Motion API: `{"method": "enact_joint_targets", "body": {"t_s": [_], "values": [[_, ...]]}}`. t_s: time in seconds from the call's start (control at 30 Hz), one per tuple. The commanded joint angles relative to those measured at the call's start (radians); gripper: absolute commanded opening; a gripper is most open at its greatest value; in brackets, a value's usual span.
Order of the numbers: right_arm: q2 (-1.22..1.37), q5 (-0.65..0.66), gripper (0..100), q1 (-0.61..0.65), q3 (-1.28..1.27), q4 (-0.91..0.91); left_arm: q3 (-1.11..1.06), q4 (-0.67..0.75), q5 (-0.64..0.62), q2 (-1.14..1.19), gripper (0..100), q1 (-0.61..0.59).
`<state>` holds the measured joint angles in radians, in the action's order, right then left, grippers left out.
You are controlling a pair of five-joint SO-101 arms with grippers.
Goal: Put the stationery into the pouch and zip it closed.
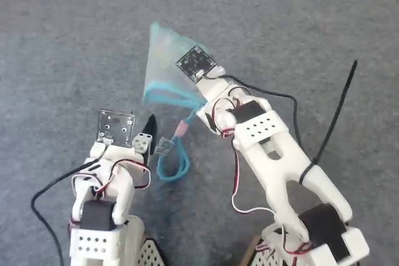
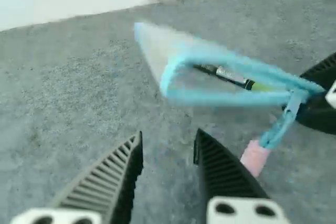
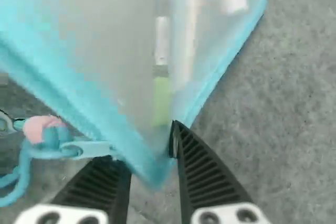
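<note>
Here, arms: two, side by side on the grey mat (image 1: pixel 62 60), both pointing toward the far edge.
Pouches: one pouch (image 1: pixel 163 60), translucent with light blue trim, held tilted in front of the right arm.
Pouch location: one corner sits between the right arm's jaws and the body fans out away from that arm; whether its far corner touches the mat cannot be told.
Pouch mouth: unzipped, the blue-edged opening gaping toward the left arm in the left wrist view.
Right gripper (image 3: pixel 149 150): clamped on the pouch's blue-trimmed corner, one dark ribbed jaw on each side of it.
Left gripper (image 2: pixel 168 137): jaws apart with nothing between them, hovering near the pouch mouth without touching it.
Pens: one pen (image 2: pixel 226 74) is plain, dark with a silver band and a green section, lying inside the pouch along the open mouth.
Other contents: pale and green shapes show through the wall in the right wrist view, too blurred to count.
Zipper pulls: one zipper pull (image 3: pixel 86 148), blue, just beside the clamped corner.
Beads: one pink bead (image 1: pixel 181 129), hanging just below the zipper pull.
Cord loops: one blue cord loop (image 1: pixel 171 166), running from the bead and lying on the mat between the two arms.
</note>
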<state>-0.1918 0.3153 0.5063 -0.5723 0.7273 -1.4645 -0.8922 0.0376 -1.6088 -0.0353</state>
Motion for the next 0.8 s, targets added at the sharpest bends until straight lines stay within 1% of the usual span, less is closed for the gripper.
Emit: {"method": "enact_joint_targets", "body": {"t_s": [0.0,0.13,0.2,0.3,0.4,0.53,0.6,0.7,0.77], "values": [[0.001,-0.035,0.7,-0.041,0.041,-0.004,0.062,-0.015,0.012,-0.017,17,0.006],[-0.005,-0.057,0.6,-0.042,0.044,0.004,0.085,-0.041,0.012,-0.017,17,0.006],[-0.005,-0.058,0.6,-0.041,0.072,0.041,0.096,-0.066,0.014,-0.017,17,0.021],[-0.005,-0.061,0.6,-0.038,0.133,0.131,0.085,-0.075,0.02,-0.015,17,0.104],[-0.007,-0.086,0.7,-0.036,0.157,0.177,0.041,-0.048,0.058,-0.014,17,0.183],[-0.008,-0.092,0.7,-0.035,0.152,0.183,-0.015,0.015,0.063,-0.014,17,0.226],[-0.008,-0.092,0.7,-0.035,0.152,0.186,-0.025,0.031,0.063,-0.012,19,0.23],[-0.01,-0.094,0.7,-0.033,0.157,0.225,-0.027,0.029,0.063,-0.009,26,0.232],[-0.039,-0.095,0.7,-0.021,0.152,0.242,-0.027,0.028,0.063,-0.009,26,0.232]]}}
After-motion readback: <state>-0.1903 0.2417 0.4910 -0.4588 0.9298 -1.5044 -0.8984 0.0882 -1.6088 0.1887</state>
